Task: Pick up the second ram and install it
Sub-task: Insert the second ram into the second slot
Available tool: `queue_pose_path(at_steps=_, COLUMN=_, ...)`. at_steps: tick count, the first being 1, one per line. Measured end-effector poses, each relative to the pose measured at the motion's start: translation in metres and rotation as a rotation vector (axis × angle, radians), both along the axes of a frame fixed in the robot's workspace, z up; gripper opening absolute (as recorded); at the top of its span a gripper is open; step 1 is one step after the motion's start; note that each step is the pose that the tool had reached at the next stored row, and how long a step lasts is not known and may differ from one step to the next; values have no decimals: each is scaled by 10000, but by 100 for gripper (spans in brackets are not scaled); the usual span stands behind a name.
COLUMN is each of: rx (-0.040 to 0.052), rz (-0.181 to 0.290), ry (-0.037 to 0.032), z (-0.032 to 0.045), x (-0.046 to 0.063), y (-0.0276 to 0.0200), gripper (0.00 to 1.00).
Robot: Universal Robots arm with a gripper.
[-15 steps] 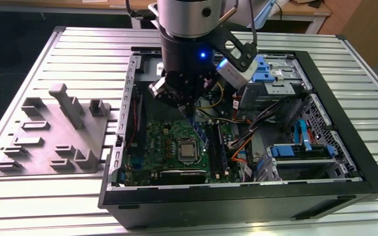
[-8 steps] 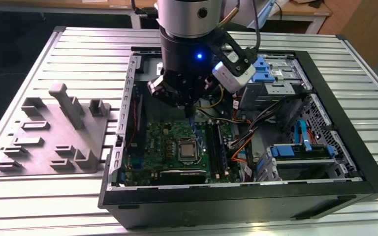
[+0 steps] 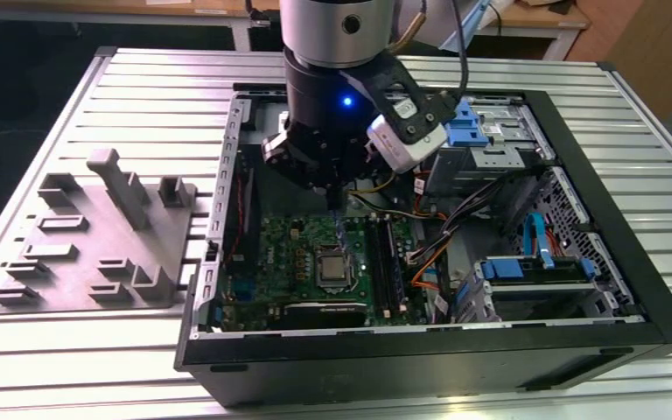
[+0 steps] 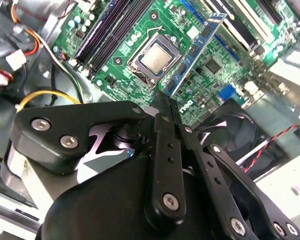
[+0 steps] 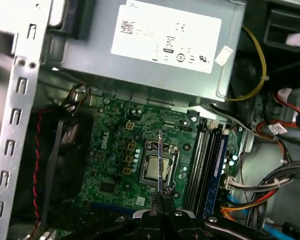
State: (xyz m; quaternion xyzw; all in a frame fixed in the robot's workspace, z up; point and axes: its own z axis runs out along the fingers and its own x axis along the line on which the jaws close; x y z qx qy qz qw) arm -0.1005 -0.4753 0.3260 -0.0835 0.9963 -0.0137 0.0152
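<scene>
The gripper (image 4: 164,98) had its fingers pressed together on one end of the second ram (image 4: 195,50), pinching the slim stick so that it reached away from the fingertips (image 4: 168,106) toward the board. In the second wrist view the stick's flat face showed, bluish green with a row of dark chips. In the first wrist view it was seen edge-on as a thin line (image 5: 160,155) rising from the gripper (image 5: 162,199) across the CPU socket (image 5: 153,168). In the exterior view the gripper (image 3: 333,198) hung inside the open computer case (image 3: 430,346), with the stick (image 3: 341,229) pointing down at the green motherboard (image 3: 295,249), just above the socket (image 3: 330,267). Whether its lower edge touched the board could not be told. The stick was not seated in the long black memory slots (image 3: 385,262), which ran beside the socket on the exterior view's right and lay apart from the stick in both wrist views (image 4: 102,30) (image 5: 206,160). A metal box with a white label (image 5: 155,40) stood beyond the board, and coloured cables (image 3: 430,254) lay past the slots. Outside the case, on the exterior view's left, the grey moulded tray (image 3: 91,236) sat on the ribbed metal table (image 3: 80,87).
</scene>
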Motion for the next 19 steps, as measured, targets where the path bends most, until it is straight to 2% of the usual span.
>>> queue_pose_path(at_steps=7, rx=-1, rz=-1236, ry=0, z=-3, x=0, y=0, gripper=12)
queue_pose_path(at_steps=13, rx=1, rz=-1297, ry=0, z=-4, x=2, y=0, gripper=12)
queue_pose_path(at_steps=19, rx=0, rz=-1298, ry=0, z=-10, x=68, y=0, gripper=12)
